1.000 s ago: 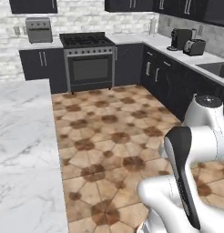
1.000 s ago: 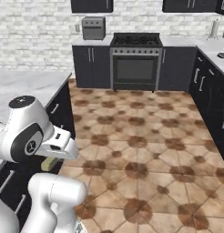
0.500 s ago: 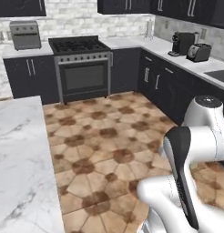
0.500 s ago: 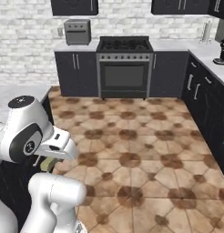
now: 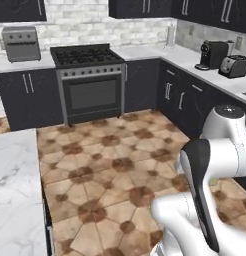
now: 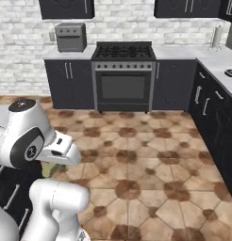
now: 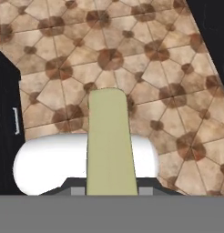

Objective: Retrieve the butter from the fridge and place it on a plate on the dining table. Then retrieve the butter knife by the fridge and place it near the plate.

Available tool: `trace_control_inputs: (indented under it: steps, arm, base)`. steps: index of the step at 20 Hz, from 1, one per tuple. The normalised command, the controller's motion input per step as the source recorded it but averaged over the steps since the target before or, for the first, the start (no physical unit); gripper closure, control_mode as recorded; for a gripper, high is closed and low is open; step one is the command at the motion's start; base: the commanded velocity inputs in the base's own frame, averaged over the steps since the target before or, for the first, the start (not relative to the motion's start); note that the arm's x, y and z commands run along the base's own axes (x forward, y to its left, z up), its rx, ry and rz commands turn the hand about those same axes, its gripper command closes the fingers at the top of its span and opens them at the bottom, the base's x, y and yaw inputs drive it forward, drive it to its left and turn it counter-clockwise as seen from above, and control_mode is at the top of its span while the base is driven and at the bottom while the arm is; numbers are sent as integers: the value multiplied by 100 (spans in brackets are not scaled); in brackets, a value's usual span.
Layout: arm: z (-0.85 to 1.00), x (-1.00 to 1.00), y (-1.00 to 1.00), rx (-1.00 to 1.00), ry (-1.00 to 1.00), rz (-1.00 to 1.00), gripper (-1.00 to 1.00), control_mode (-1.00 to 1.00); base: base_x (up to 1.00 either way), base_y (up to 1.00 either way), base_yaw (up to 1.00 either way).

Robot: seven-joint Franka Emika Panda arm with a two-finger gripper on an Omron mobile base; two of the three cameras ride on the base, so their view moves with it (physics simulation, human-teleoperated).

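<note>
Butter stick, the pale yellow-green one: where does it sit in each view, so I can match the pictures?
Hand view: the pale yellow-green butter stick rises from bottom centre, over the floor.
Right base view: a thin sliver of it at lower left, under the white robot arm.
Left base view: hidden behind the arm.
Shared landmark: the brown patterned tile floor.

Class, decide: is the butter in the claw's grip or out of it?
In its grip: in the hand view the butter juts straight out from the claw, high above the floor.
</note>
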Motion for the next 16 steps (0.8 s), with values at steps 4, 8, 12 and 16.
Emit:
trace_control_inputs:
  steps: [4,8,12,16]
  arm:
    - [0,0,0,0,0,0,100,100]
    - [0,0,0,0,0,0,100,100]
    - [0,0,0,0,0,0,100,100]
    - [0,0,0,0,0,0,100,100]
  base:
    - [100,0,0]
    - [100,-6,10]
    - [100,-22,27]
    - [100,-13,26]
